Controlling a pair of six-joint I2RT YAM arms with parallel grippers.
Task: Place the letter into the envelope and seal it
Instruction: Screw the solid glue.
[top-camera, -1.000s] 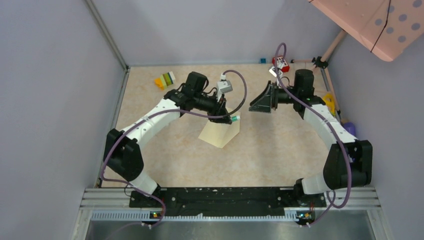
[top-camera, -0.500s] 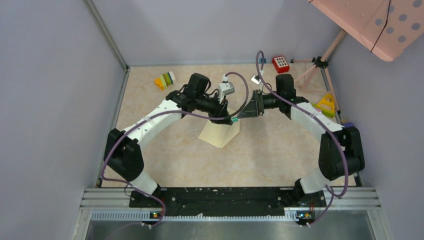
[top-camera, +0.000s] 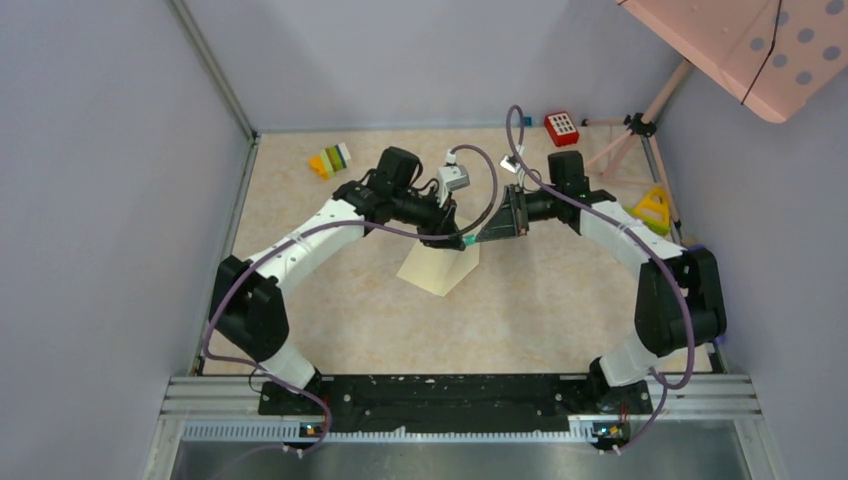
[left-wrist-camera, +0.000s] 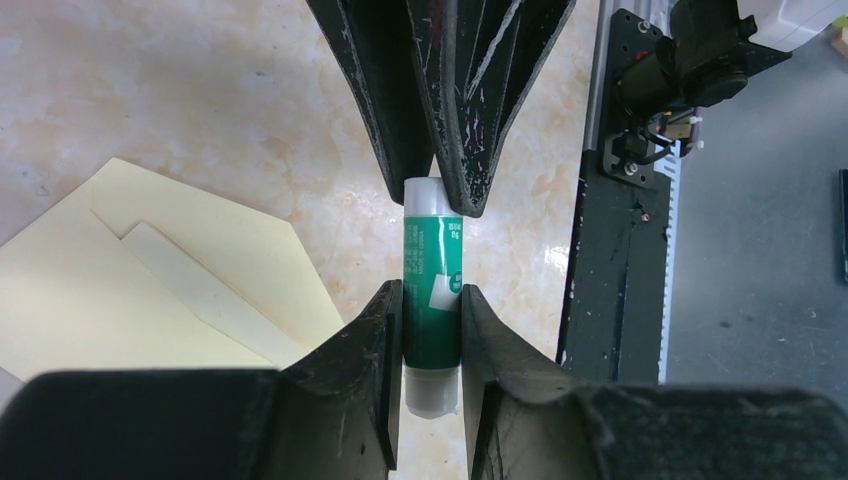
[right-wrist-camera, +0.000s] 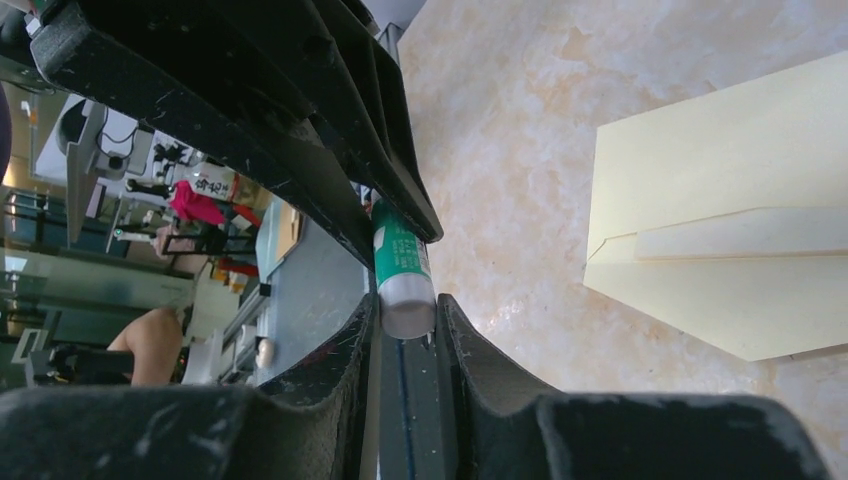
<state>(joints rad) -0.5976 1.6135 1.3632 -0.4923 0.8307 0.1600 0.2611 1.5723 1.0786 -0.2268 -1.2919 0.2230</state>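
Beige, marble-patterned table top (top-camera: 560, 300) carries the scene, with the envelope (top-camera: 440, 268) as the reference object. The envelope, pale yellow-cream paper, lies flat near the middle of the table with its pointed flap open; the wrist views (left-wrist-camera: 150, 290) (right-wrist-camera: 720, 200) show a paler band running across its face, and what that band is cannot be told. Both white arms arch inward and meet above the envelope's far edge. The left gripper (top-camera: 462, 240) (left-wrist-camera: 432, 300) is clamped on the green body of a glue stick (top-camera: 468, 240) (left-wrist-camera: 432, 270) (right-wrist-camera: 398, 255), jaws narrow and both pads touching the tube. The right gripper (top-camera: 480, 238) (right-wrist-camera: 405, 305), facing it end to end, has its jaws drawn in on the white end of the same stick, the fingers pressing it from both sides. The stick is held level in the air between the two, above the table just beyond the envelope and clear of it. A tripod (top-camera: 635, 135) stands well to the far right of the envelope. A yellow triangular object (top-camera: 652, 208) sits to the right of the envelope, near the wall. Yellow, green and striped blocks (top-camera: 330, 160) lie close together at the far left of the envelope. A red block with white dots (top-camera: 561, 127) rests at the far right, near the back wall.
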